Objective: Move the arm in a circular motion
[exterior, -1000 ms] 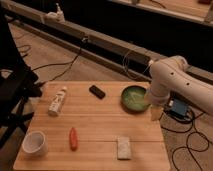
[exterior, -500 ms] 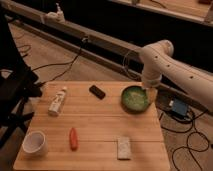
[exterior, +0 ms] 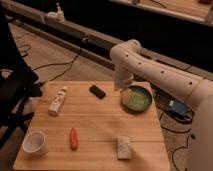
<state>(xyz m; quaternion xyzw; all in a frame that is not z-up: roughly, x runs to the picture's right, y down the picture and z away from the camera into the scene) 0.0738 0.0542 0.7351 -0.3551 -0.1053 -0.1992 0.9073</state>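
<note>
The arm (exterior: 150,65) is a thick white tube that reaches in from the right edge. It bends at a rounded joint (exterior: 126,51) above the table's far side and drops down. Its gripper (exterior: 123,89) hangs at the left rim of a green bowl (exterior: 137,100), well above the wooden table (exterior: 100,120). It carries nothing that I can see.
On the table lie a white bottle (exterior: 57,100), a black block (exterior: 97,91), an orange carrot-like piece (exterior: 73,138), a white cup (exterior: 35,143) and a pale sponge (exterior: 123,147). A black chair (exterior: 15,95) stands at left. Cables and a blue device (exterior: 177,107) lie on the floor.
The arm has swung leftward: its bent joint moved from right of the bowl to above the bowl's left side, and the gripper followed to the bowl's left rim.
</note>
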